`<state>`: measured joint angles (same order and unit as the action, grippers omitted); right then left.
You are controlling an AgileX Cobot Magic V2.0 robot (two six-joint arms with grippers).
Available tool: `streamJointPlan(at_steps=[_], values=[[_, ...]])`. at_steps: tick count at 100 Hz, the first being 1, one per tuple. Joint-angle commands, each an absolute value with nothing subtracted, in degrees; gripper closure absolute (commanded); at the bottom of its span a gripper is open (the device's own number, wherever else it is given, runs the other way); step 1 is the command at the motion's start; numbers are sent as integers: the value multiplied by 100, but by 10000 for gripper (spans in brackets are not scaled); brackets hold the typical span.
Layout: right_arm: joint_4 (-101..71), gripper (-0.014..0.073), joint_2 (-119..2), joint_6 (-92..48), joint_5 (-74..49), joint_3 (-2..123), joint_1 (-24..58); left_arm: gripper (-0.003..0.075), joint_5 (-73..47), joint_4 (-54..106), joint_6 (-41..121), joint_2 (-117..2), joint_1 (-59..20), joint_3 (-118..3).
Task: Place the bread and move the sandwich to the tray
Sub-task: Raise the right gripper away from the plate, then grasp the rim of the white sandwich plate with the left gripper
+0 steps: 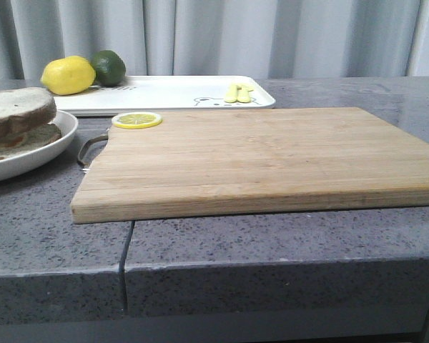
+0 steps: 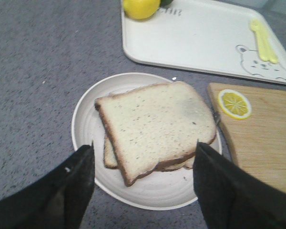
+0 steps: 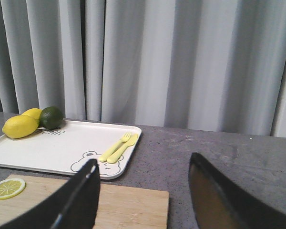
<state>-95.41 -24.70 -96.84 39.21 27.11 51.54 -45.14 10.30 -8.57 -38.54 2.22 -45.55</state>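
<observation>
Bread (image 2: 155,126): thick square slice, pale and speckled, dark crust, lying flat on top of a second slice on the round white plate (image 2: 83,129) at the left of the grey counter (image 1: 272,243); no long axis, its corners turned slightly askew to the plate's neighbours. Left gripper (image 2: 145,164): above the plate, fingers spread wide apart to either side of the bread, not touching it. Right gripper (image 3: 143,191): fingers apart, holding nothing, over the cutting board (image 1: 272,157). Cutting board: wooden, middle of counter, lemon slice (image 1: 136,120) on its far left corner. Tray (image 1: 171,93): white, bear print, beyond the board, long axis left to right; carries lemon (image 1: 68,75), lime (image 1: 109,66) and yellow cutlery (image 1: 239,93).
</observation>
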Motion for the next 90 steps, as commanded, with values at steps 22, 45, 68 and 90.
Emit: streamJointPlan(at_steps=[22, 45, 68, 90], values=[[-9277, 167, -2483, -9732, 3859, 2854, 5131, 298, -3863, 497, -2144, -4817, 233, -4651], [-9282, 168, -2483, -9732, 3847, 2854, 5131, 298, -3675, 514, -2287, -5804, 472, -4651], [-9282, 168, -2483, -9732, 3847, 2854, 5131, 298, -3595, 514, -2325, -6249, 828, -4651], [-9282, 168, -2483, -9732, 3847, 2854, 5131, 298, -3316, 510, -2325, -6600, 852, -4651]])
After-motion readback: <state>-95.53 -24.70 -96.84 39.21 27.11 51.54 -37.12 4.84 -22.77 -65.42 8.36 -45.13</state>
